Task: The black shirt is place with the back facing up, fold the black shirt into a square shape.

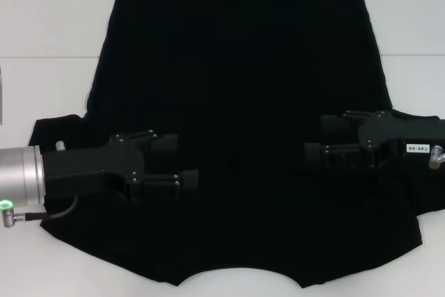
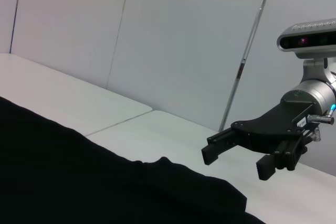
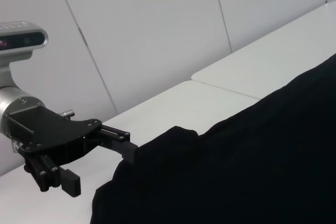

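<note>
The black shirt [image 1: 240, 95] lies spread flat on the white table [image 1: 42, 26], covering most of the middle of it; its straight hem runs along the far edge, the sleeves reach out to the left and right, and the curved neckline sits at the near edge; no lettering shows on the upturned side (it is plain black all over); the left gripper [image 1: 182, 163] hangs over the left part of the shirt, just inside the left sleeve, pointing toward the middle, its two fingers spread apart and holding nothing; the right gripper [image 1: 321, 140] hangs over the right part of the shirt, just inside the right sleeve, pointing back at the left one, its fingers likewise parted and empty; the two stand well apart with bare black cloth between them; the left wrist view shows the right gripper [image 2: 235, 162] raised above the table beyond the shirt's edge [image 2: 105, 182]; the right wrist view shows the left gripper [image 3: 100, 169] at the rumpled edge of the cloth [image 3: 252, 166]
</note>
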